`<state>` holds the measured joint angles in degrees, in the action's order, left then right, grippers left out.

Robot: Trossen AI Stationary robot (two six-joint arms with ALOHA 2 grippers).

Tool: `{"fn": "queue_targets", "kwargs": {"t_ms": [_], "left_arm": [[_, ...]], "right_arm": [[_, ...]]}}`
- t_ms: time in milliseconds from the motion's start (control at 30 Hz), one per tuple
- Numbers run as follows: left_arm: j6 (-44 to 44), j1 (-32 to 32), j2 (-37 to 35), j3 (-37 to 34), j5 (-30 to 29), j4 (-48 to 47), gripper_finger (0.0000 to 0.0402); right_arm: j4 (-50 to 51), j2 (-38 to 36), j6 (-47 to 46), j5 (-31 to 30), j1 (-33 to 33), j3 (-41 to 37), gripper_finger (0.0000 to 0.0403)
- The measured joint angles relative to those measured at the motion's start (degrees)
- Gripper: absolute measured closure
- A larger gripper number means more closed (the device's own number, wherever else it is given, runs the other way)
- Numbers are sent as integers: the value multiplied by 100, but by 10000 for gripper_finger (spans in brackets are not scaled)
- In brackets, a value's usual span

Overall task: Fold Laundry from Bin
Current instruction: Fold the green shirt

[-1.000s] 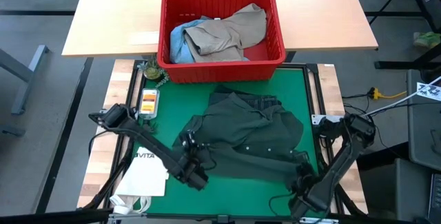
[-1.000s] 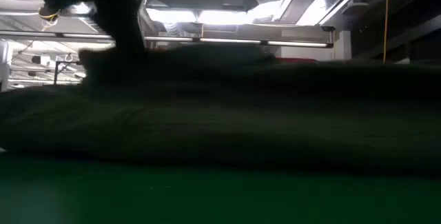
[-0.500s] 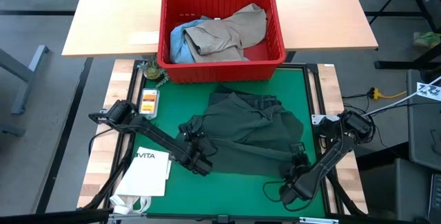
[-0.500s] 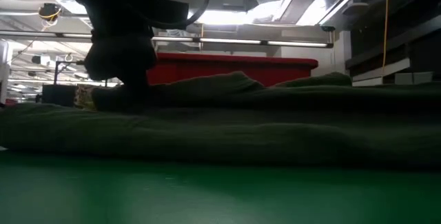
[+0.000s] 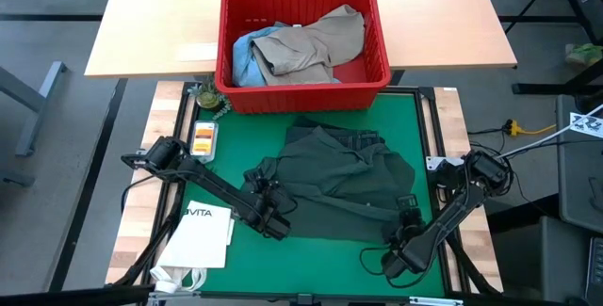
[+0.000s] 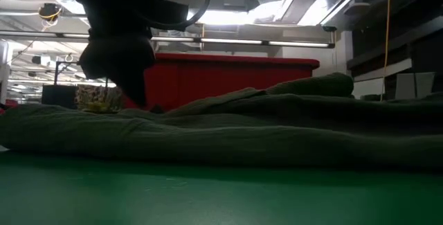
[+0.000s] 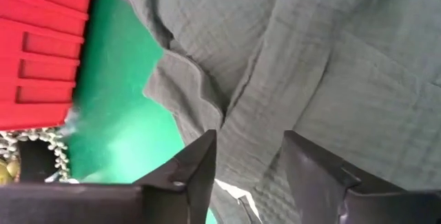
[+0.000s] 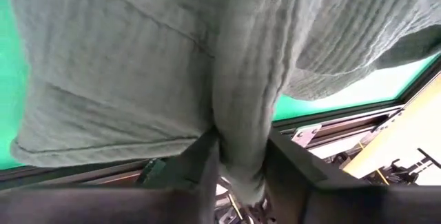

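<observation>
My left claw [image 7: 244, 165] had just let go: its fingers [image 7: 196, 165] stood apart over the shirt [image 5: 344, 179], cloth lying slack in the gap rather than pinched. A second before, that claw sat further toward my side of the mat [image 5: 419, 118] with the shirt's near-left edge in tow; it had since come in toward the middle, and the edge now lay doubled over on the cloth. In the low view the fabric, which had been lifted across the whole picture, had dropped flat enough to show the bin [image 6: 228, 79] behind it.

My right claw [image 8: 241, 158] had also come in from the near-right corner. Its jaws had eased off, yet a thick roll of shirt ran between the fingers [image 8: 207, 162], so I judged it loosening but not clear of the cloth.

I took this as one fold laid down, with the release half done. The shirt sat mid-mat, just in front of the bin; the tan garment [image 5: 316, 42] and blue denim [image 5: 243, 56] waited inside it.

From above, both claws were dark shapes against dark cloth, and I could not see their tips. The low view showed only a black mass [image 6: 114, 38] of one arm, and the fold's far side was hidden
</observation>
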<state>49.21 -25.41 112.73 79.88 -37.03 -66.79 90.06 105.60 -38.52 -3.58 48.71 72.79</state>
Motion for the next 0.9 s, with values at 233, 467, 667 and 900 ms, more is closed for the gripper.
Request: {"fn": "queue_targets", "kwargs": {"t_ms": [233, 467, 667, 900], "left_arm": [[6, 0, 0, 0, 257, 3, 227], [-376, 33, 0, 301, 387, -22, 244], [-1260, 218, 0, 838, 279, 30, 253], [-2520, 945, -2, 1228, 311, 795, 253]], "right_arm": [[-2, 0, 368, 16, -9, 0, 240], [-5, -516, 807, -31, 0, -4, 243], [-1, -1333, 822, -726, 0, -4, 248], [-1, -2194, 824, -1930, -124, -4, 249]]}}
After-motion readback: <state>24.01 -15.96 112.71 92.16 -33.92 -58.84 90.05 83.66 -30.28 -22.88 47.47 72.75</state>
